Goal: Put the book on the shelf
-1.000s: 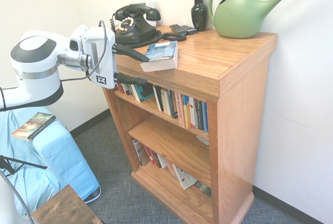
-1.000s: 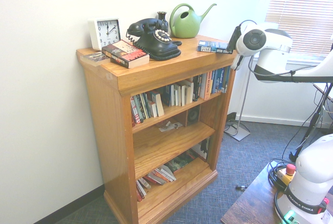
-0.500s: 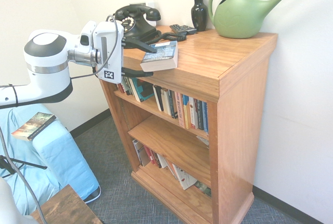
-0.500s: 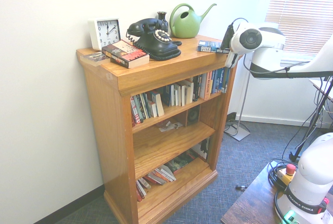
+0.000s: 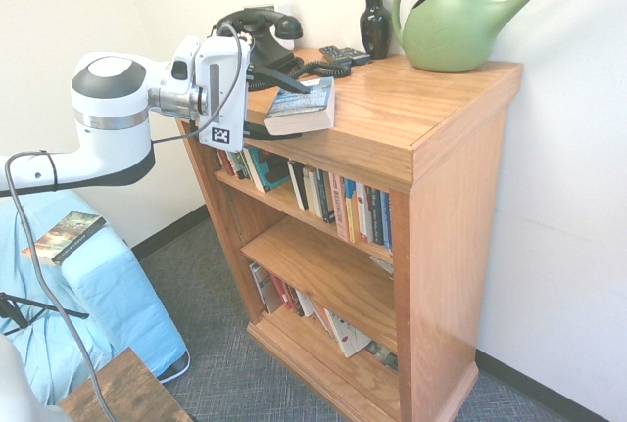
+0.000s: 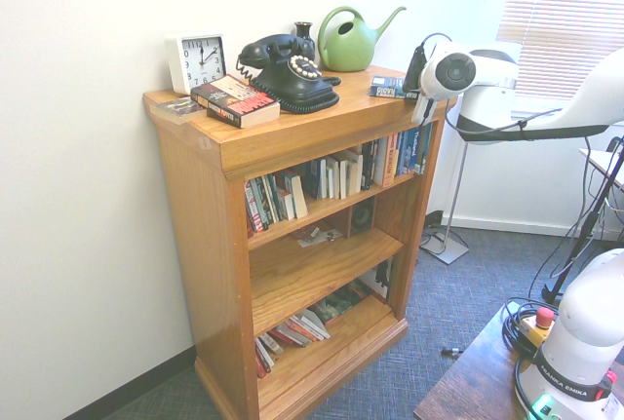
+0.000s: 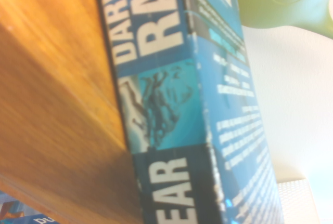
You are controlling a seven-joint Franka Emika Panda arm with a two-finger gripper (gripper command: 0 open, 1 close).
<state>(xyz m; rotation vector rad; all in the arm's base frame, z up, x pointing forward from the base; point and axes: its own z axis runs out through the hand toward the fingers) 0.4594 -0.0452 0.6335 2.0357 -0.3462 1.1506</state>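
In the first exterior view, I see the thick blue paperback with white page edges (image 5: 301, 111) at upper centre, atop the honey-coloured wooden bookcase (image 5: 453, 167). My pincer (image 5: 290, 112) is wide open at its end; I can't tell whether they touch.

Blue-and-white paperback (image 5: 302, 107), upper middle; I see honey-brown grain on the bookcase (image 5: 451, 246), plain green watering can (image 5: 453, 25).
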